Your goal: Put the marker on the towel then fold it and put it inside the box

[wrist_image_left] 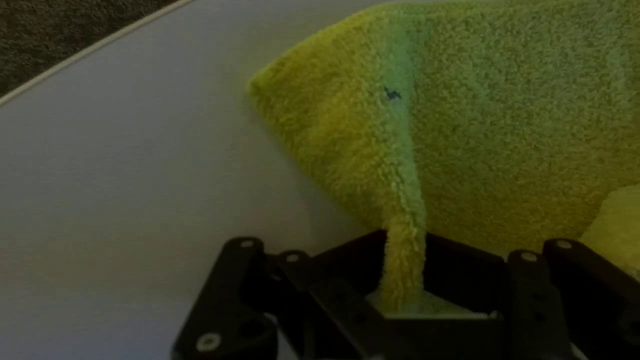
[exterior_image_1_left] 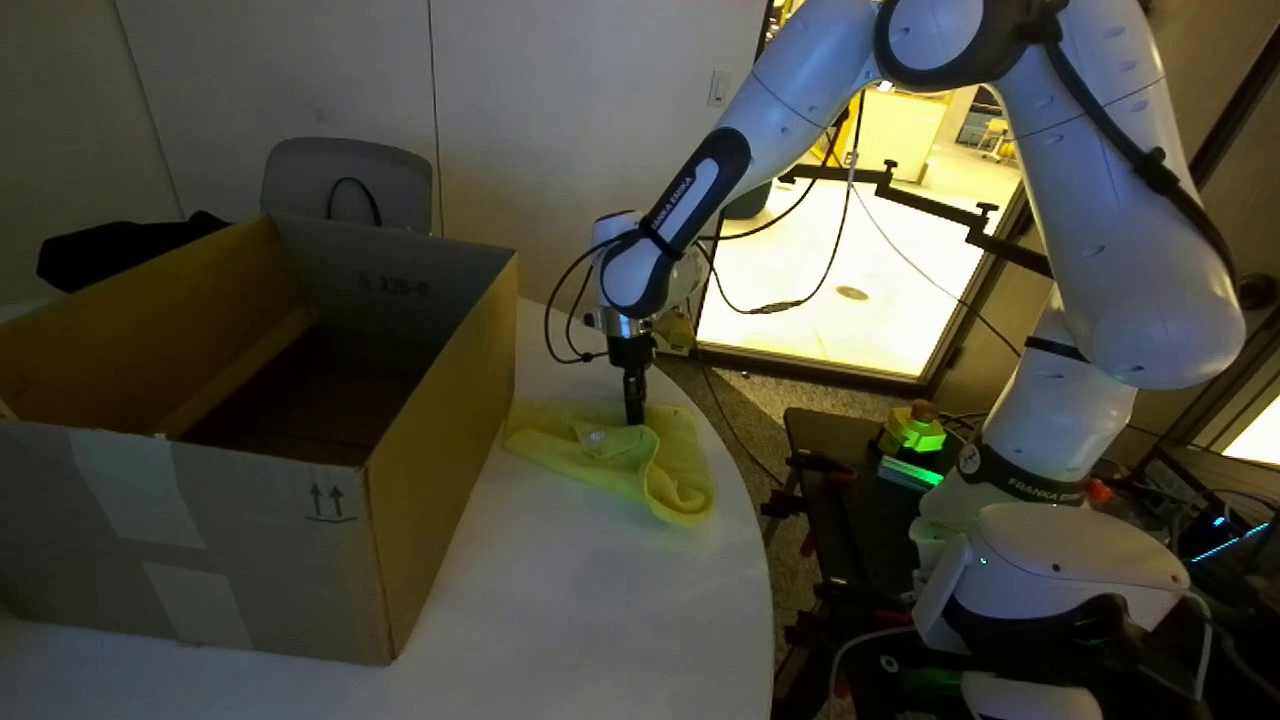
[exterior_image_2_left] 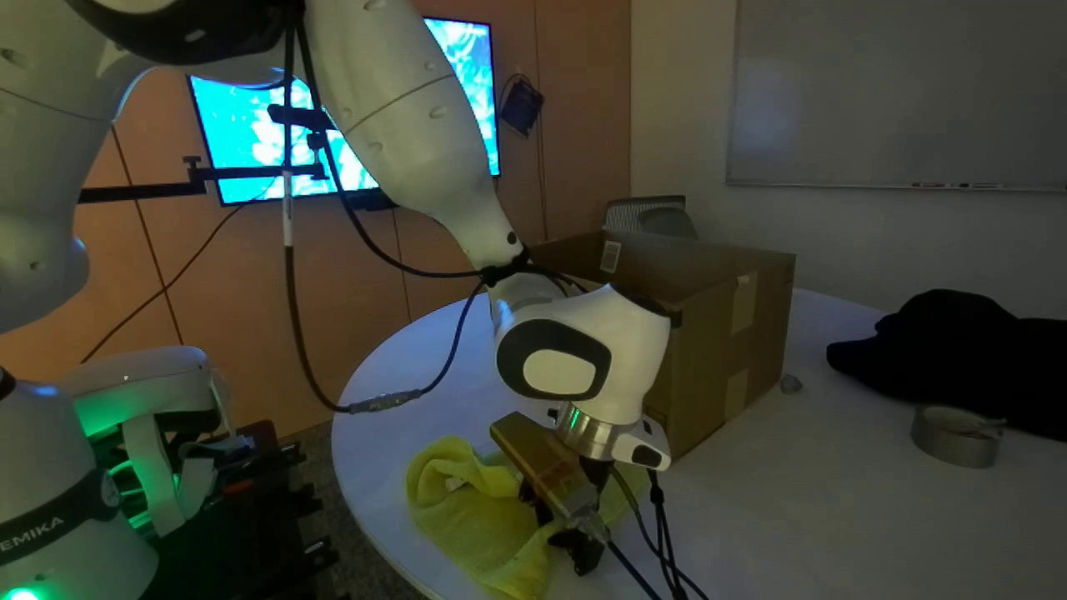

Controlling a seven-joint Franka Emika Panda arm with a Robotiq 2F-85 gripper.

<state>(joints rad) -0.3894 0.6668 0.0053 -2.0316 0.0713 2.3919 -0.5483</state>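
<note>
As I look across the white tabletop (exterior_image_1_left: pixel 600 600): its edge curves, with carpet (wrist_image_left: pixel 60 30) beyond it in my wrist view.
Room: dim, with a pale wall (exterior_image_1_left: pixel 560 120) and a grey chair (exterior_image_1_left: pixel 310 170) behind the cardboard box (exterior_image_1_left: pixel 440 450); in an exterior view, a lit screen (exterior_image_2_left: pixel 242 125) on wood-toned panels (exterior_image_2_left: pixel 225 300) and a whiteboard (exterior_image_2_left: pixel 900 92).
Tape roll (exterior_image_2_left: pixel 954 450): on the tabletop, near a black bundle (exterior_image_2_left: pixel 967 358).
Panda arm (exterior_image_1_left: pixel 815 80): arched high from its base, forearm sloping down to a wrist above the towel.
Robotiq gripper (wrist_image_left: pixel 406 242): pointing down at a slight tilt, tips at the cloth.
Black fingers (wrist_image_left: pixel 465 265): I have them pinching a raised ridge of the towel from both sides.
Yellow-green towel (exterior_image_1_left: pixel 690 440): partly folded over, between the box and the curved edge, just beside the box; whether they touch I cannot tell.
Towel's long axis: seems to run from the box side toward the table edge; in my wrist view the ridge stands nearly vertical, a corner points left, and a small dark-blue mark (wrist_image_left: pixel 392 94) shows on the ridge.
Box: upright, open-topped, its printed arrows pointing up.
</note>
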